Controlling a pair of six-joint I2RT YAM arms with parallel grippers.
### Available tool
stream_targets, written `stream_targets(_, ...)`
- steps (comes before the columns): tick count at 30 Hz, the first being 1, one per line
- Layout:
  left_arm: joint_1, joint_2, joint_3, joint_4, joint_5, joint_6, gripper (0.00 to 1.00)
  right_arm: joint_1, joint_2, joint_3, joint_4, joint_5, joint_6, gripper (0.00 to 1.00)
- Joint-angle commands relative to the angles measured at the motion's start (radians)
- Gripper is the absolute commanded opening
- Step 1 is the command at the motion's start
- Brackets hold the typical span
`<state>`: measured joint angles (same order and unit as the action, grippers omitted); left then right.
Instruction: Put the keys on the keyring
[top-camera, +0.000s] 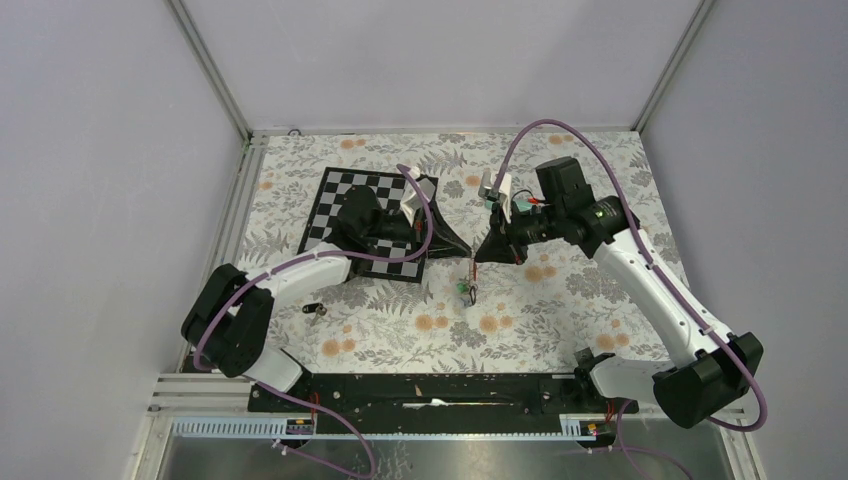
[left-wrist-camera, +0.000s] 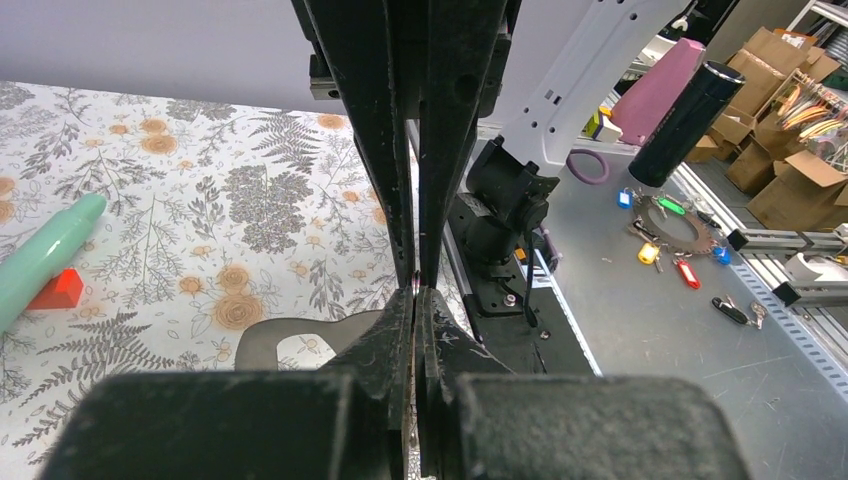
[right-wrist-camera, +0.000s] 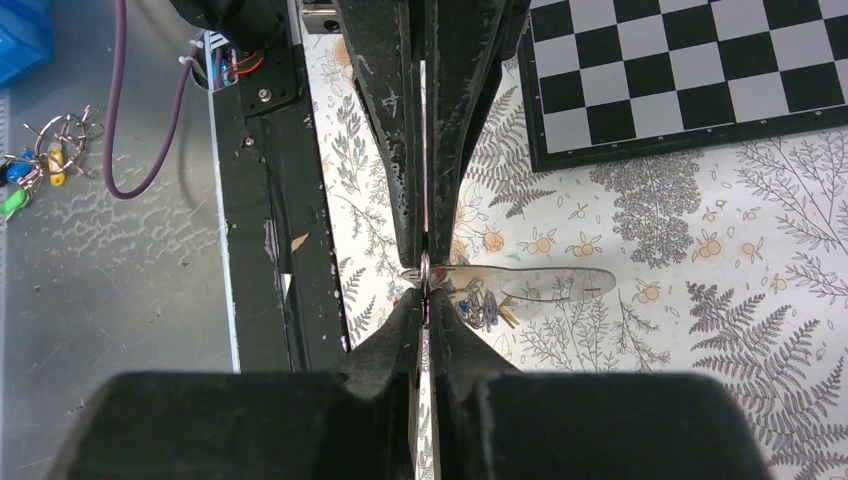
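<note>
The keyring (right-wrist-camera: 425, 268) is a thin grey wire loop seen edge-on, held up above the floral table between both grippers. A bunch of keys (right-wrist-camera: 486, 307) with coloured tags hangs from it; in the top view the keys (top-camera: 466, 290) dangle under the two fingertips. My right gripper (right-wrist-camera: 425, 285) is shut on the ring's wire. My left gripper (left-wrist-camera: 415, 290) is shut too, with a sliver of metal wire at its tips. In the top view the left gripper (top-camera: 465, 252) and right gripper (top-camera: 483, 254) meet tip to tip. One black-tagged key (top-camera: 315, 309) lies alone on the table.
A chessboard (top-camera: 340, 195) lies at the back left under the left arm. A teal tube beside a small red block (left-wrist-camera: 40, 262) rests on the table behind the right gripper. Other key bunches (left-wrist-camera: 680, 240) lie on the grey surface off the table.
</note>
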<state>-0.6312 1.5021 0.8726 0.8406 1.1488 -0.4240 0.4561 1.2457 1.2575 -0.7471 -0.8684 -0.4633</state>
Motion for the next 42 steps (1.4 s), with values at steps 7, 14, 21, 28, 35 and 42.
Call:
stream_targets(7, 0.004, -0.043, -0.024, 0.215, 0.013, -0.090, 0.00, -0.008, -0.002, -0.040, 0.038, -0.061, 0.009, 0.00)
stream_targets(14, 0.004, -0.039, -0.043, 0.280, -0.004, -0.135, 0.00, -0.008, 0.000, -0.074, 0.066, -0.083, 0.016, 0.00)
stream_targets(21, 0.004, -0.034, -0.052, 0.332, -0.011, -0.170, 0.00, -0.008, -0.006, -0.094, 0.083, -0.088, 0.018, 0.07)
stream_targets(28, 0.004, -0.031, -0.062, 0.379, -0.019, -0.208, 0.00, -0.008, -0.010, -0.111, 0.105, -0.088, 0.026, 0.16)
stream_targets(35, 0.005, -0.029, -0.066, 0.412, -0.023, -0.234, 0.00, -0.008, -0.017, -0.125, 0.124, -0.087, 0.032, 0.21)
stream_targets(42, 0.010, -0.029, -0.066, 0.403, -0.020, -0.225, 0.00, -0.010, -0.030, -0.119, 0.105, -0.084, 0.011, 0.23)
